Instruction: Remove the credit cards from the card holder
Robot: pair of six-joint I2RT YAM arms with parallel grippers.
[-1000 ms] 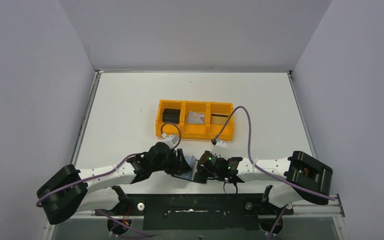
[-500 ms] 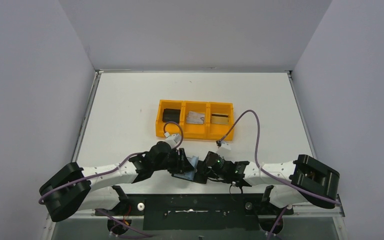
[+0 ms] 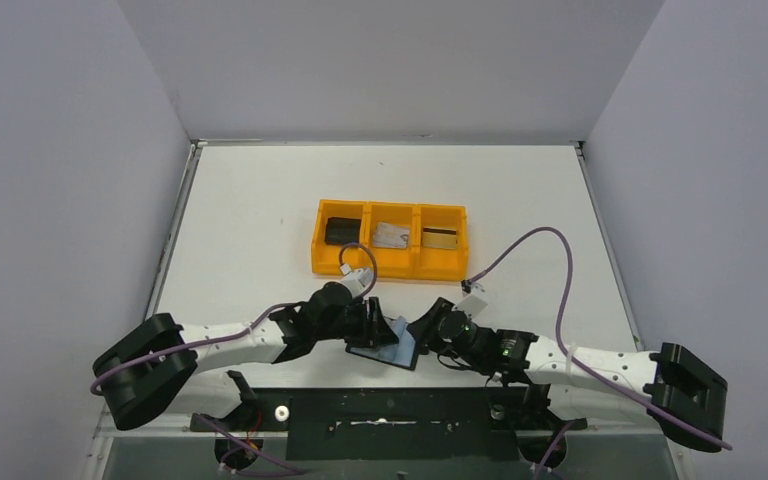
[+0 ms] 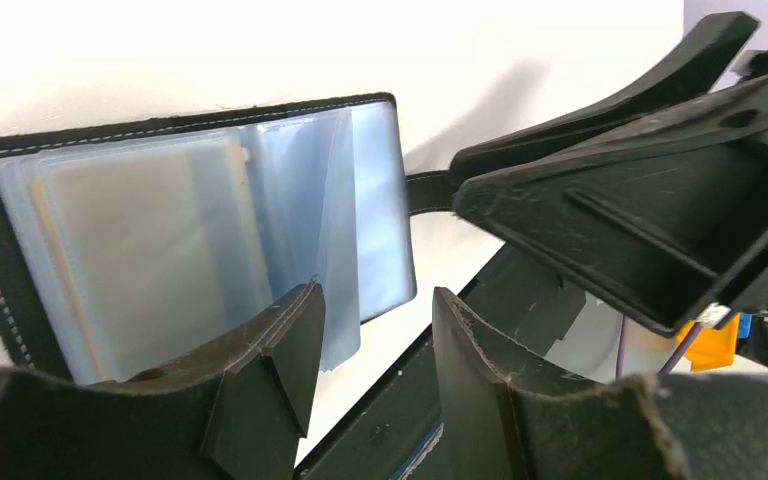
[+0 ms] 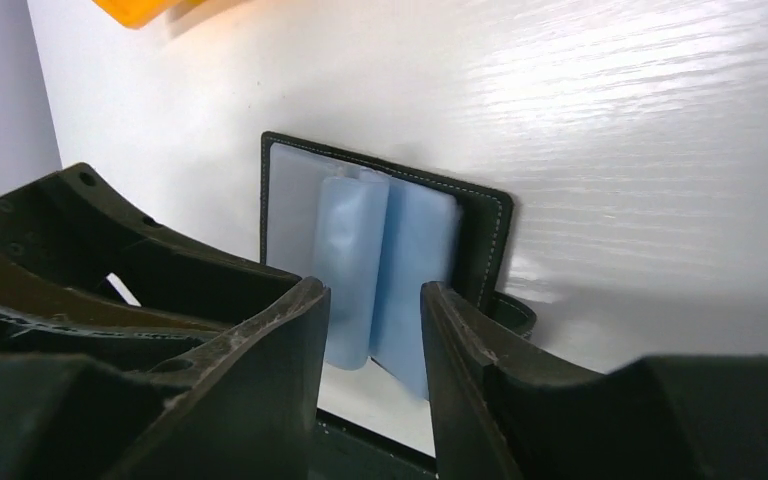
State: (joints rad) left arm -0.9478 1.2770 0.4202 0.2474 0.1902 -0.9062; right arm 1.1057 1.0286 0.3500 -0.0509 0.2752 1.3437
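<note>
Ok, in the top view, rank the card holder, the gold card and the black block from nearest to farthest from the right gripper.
1. The card holder: lying open just left of the right gripper.
2. The gold card: in the right compartment of the orange tray, ahead of the gripper.
3. The black block: in the tray's left compartment, off to the far left.

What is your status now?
Left tool and right tool open, empty. Card holder lies open between them. Orange tray beyond, apart.
</note>
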